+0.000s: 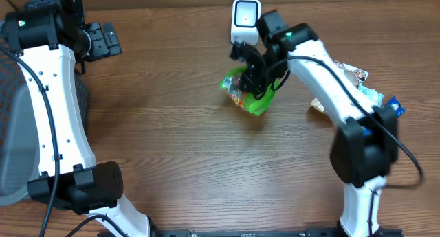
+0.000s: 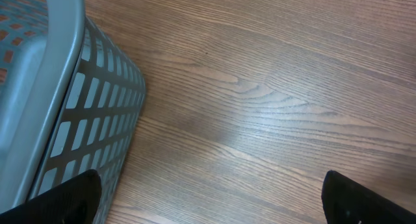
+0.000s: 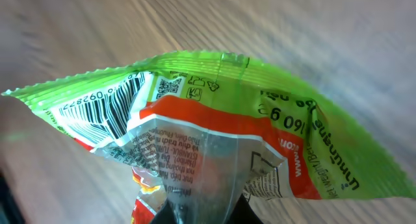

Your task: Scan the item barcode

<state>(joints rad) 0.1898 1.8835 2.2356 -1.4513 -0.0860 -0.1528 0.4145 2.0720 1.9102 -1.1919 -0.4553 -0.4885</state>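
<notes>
Packet in right claw, barcode, QR code

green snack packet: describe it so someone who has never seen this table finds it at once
On the wooden table, look near the far edge just in front of the white scanner. There the right end effector grips a crinkled bright green packet with orange print; the other packets, further right, are pale and blue.
</notes>
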